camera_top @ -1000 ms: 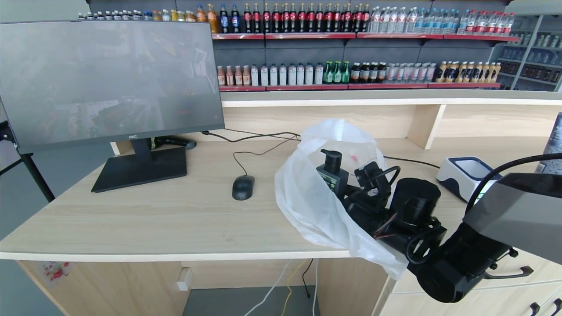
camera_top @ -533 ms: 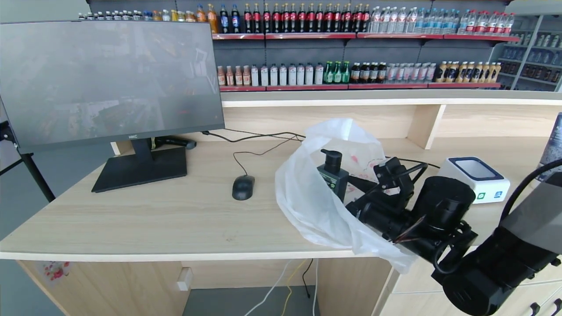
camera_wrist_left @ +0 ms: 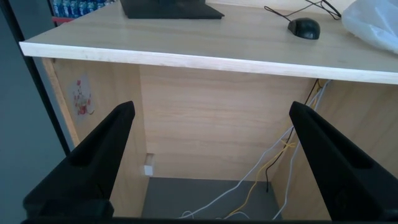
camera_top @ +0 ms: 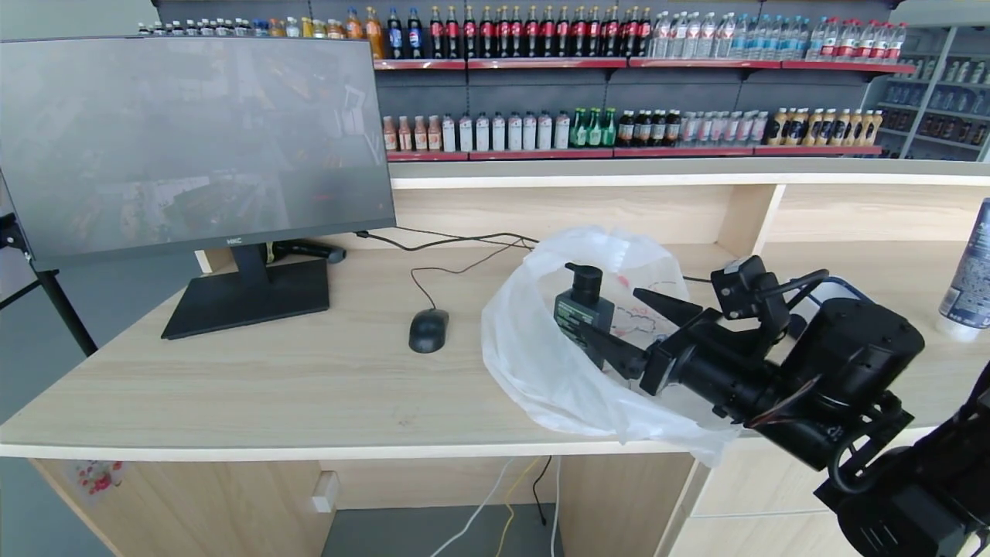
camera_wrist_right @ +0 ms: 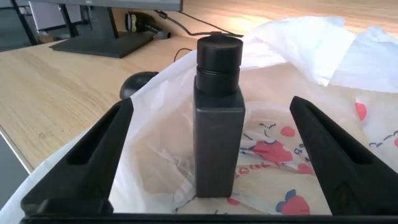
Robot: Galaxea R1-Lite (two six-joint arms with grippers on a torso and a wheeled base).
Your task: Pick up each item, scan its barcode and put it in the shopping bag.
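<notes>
Monitor (camera_top: 193,143), mouse (camera_top: 428,330), stocked shelves (camera_top: 541,155)

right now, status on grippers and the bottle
Right gripper open at shopping bag mouth, fingers clear of bottle. Bottle upright inside the bag. Left gripper open, low before the counter.

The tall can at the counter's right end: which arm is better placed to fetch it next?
Likely the right. The right gripper is open above the counter at the bag, on the same side as the can. The left gripper hangs low before the counter's left end.
</notes>
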